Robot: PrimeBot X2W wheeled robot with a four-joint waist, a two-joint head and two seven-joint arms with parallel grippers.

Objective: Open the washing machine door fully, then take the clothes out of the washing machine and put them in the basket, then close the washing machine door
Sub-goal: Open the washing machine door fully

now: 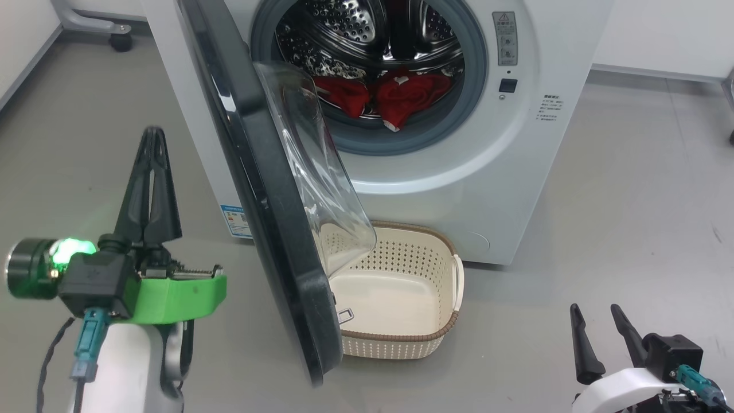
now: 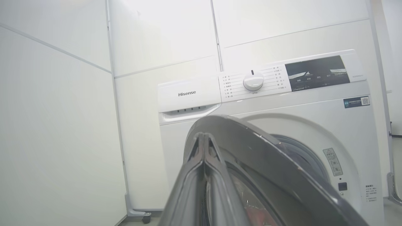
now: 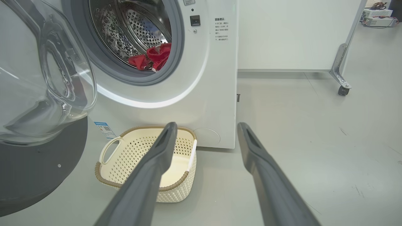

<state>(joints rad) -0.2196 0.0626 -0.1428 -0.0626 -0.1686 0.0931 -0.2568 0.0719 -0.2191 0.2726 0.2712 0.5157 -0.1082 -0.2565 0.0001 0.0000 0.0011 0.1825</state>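
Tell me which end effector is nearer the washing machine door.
Left. The left end effector, shut, is beside the outer face of the washing machine door. The right end effector, open, is low on the door's other side, beyond the basket.

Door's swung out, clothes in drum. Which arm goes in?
Right, likely. The right gripper is open, on the inner side of the washing machine door, with a clear line to the clothes. The left gripper is shut, and the door stands between it and them.
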